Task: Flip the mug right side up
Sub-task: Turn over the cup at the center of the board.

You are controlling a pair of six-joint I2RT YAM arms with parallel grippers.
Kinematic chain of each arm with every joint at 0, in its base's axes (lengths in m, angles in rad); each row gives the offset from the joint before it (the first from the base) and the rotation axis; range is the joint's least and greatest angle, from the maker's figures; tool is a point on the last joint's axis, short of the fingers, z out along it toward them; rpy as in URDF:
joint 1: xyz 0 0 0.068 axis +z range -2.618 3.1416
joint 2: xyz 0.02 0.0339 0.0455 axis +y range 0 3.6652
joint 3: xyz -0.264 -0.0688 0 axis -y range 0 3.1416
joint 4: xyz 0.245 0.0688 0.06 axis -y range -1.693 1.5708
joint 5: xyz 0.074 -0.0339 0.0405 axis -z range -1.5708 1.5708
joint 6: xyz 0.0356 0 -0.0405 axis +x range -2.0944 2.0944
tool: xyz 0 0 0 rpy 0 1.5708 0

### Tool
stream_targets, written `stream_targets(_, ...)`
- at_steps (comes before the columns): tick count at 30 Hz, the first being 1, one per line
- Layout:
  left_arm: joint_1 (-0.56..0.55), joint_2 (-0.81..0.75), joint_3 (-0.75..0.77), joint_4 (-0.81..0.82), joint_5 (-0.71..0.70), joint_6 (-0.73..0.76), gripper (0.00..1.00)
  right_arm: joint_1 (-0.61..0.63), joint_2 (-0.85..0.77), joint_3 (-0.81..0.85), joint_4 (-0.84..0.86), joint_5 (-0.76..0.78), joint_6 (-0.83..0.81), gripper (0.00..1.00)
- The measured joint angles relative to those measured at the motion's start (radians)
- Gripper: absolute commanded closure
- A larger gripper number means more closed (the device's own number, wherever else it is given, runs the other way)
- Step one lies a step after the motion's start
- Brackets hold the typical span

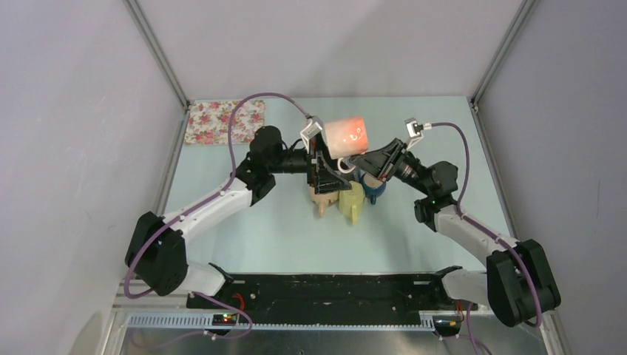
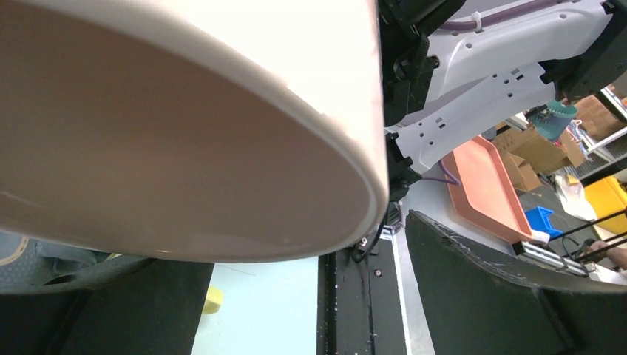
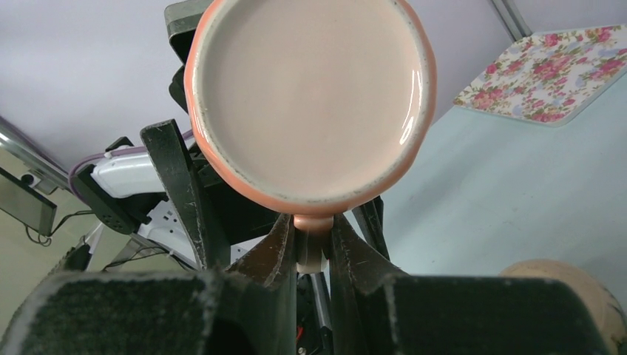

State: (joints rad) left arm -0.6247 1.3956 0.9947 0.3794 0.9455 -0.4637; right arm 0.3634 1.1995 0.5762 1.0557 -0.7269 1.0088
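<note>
Pale blue-green table [image 1: 414,237], grey walls on three sides, metal posts in the far corners.

- Floral mat [image 1: 225,122]: one, flat in the far left corner, well apart from everything else.
- Held mug [image 1: 346,134]: one, pinkish with an orange rim edge and a red mark on its side. It is off the table, held in the air above the middle. Tipped over, base facing the right wrist camera.
- Right gripper [image 3: 310,251]: jaws narrow, pinched on the mug's handle from below the base.
- Left gripper [image 1: 329,159]: jaws wide, black fingers open beside the mug body. The pads do not grip it. Mug fills most of the left wrist view.
- Clutter directly beneath the held mug: three things in a tight cluster on the table.
  - Tan object [image 1: 323,200], left.
  - Yellow object [image 1: 353,201], just beside the tan one.
  - Blue object [image 1: 374,189], right, partly hidden under the right gripper.
- What these three are: mugs, each with a handle.
- Two arms, meeting over the cluster from left and right.
- Orange tray [image 2: 484,188]: one, beyond the table, left wrist view only.
</note>
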Motion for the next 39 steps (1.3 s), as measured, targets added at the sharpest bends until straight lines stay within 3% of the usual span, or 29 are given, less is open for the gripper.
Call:
stream_targets(12,0.026,0.008,-0.001,-0.042,-0.023,-0.036,0.0,0.04,0.051,0.0,0.015,0.044,-0.084,1.0)
stream_targets(22,0.052,0.008,-0.017,-0.039,-0.042,-0.06,0.27,0.067,0.092,0.0,0.056,0.075,-0.036,1.0)
stream_targets(26,0.061,0.008,-0.017,-0.038,-0.048,-0.061,0.44,0.076,0.1,0.0,0.08,0.083,-0.031,1.0)
stream_targets(32,0.066,0.008,-0.018,-0.038,-0.049,-0.062,0.47,0.086,0.105,-0.001,0.097,0.093,-0.037,1.0)
stream_targets(35,0.067,0.008,-0.018,-0.038,-0.049,-0.064,0.43,0.09,0.112,0.0,0.106,0.1,-0.042,1.0)
stream_targets(38,0.071,0.008,-0.018,-0.035,-0.045,-0.073,0.21,0.095,0.117,0.0,0.109,0.105,-0.045,1.0)
stream_targets(39,0.071,0.008,-0.018,-0.031,-0.043,-0.08,0.18,0.098,0.119,-0.001,0.109,0.106,-0.047,1.0)
